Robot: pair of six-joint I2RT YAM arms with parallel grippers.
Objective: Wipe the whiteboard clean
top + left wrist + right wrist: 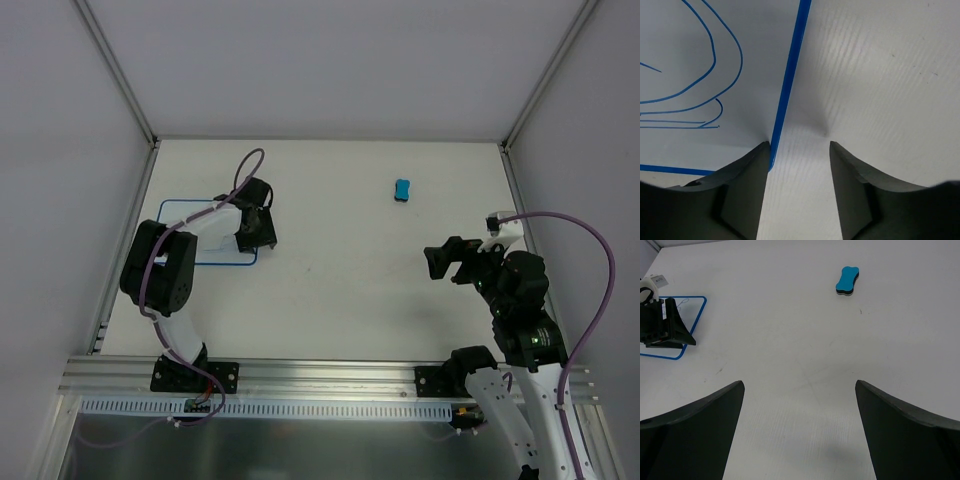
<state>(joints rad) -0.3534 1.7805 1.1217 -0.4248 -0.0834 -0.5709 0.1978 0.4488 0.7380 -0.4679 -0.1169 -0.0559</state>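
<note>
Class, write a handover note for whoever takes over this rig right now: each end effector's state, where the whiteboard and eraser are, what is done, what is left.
Left end effector: open, holding nothing, low over the whiteboard's right edge near a corner, one finger at the blue border, the other over bare table.
Right end effector: wide open, empty, above the table's right side.
Eraser: lying on the far table, touched by neither arm.
Done: nothing; the line drawing is unerased.
Left: fetch the eraser, wipe the board.
</note>
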